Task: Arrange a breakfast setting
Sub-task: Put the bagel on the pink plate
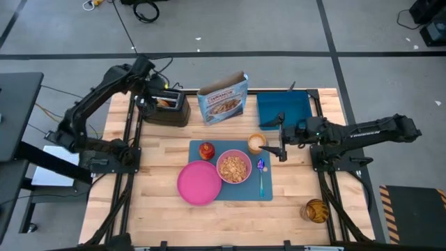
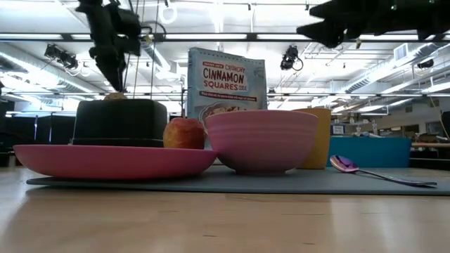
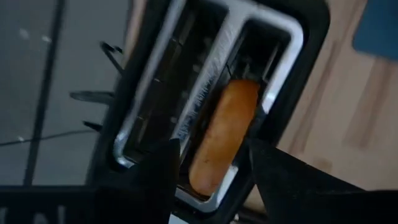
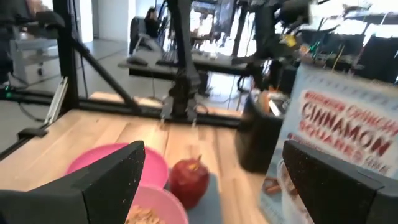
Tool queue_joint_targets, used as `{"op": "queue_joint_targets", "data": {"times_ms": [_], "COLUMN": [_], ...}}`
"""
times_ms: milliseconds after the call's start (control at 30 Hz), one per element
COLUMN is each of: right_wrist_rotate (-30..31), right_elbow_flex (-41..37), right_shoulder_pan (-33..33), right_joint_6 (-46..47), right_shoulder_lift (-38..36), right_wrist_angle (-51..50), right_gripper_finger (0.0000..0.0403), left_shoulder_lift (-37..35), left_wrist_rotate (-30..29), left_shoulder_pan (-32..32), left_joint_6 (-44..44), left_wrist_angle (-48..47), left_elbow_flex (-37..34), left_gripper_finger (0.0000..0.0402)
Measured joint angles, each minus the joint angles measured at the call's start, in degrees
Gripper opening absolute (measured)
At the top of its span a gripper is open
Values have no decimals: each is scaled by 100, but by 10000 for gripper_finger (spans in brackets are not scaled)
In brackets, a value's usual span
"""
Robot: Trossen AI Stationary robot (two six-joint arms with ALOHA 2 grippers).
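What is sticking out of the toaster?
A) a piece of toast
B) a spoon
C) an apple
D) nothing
A: the left wrist view shows a golden-brown toast standing in a slot of the toaster, with the left gripper right above it.

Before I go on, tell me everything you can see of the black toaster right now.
The black toaster stands upright at the table's far left, left of the cereal box and apart from the blue placemat. Its body looks like dark plastic, with two long top slots edged in shiny metal. One golden-brown slice of toast stands partly out of one slot; the other looks empty. The left end effector hangs just above, fingers apart on either side of the toast; contact is unclear.
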Motion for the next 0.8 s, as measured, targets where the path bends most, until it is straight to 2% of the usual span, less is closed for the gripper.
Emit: {"op": "queue_joint_targets", "data": {"times_ms": [133,300,433,800], "right_wrist_rotate": [3,5,23,23], "right_elbow_flex": [0,0,0,0], "right_shoulder_pan": [55,61,57,57], "right_joint_6": [60,36,27,18], "right_shoulder_lift": [255,485,554,554], "right_wrist_angle": [6,118,140,133], "right_gripper_finger": [389,383,377,374], "left_shoulder_lift": [443,721,839,839], "left_wrist_rotate": [-112,-132,-362,-437], "left_shoulder_pan": [-4,-2,-11,-112], "left_joint_6": [154,408,470,564], "left_wrist_angle": [-449,-489,-464,-414], "left_elbow_flex": [229,256,256,256], "left_gripper_finger": [187,170,154,66]}}
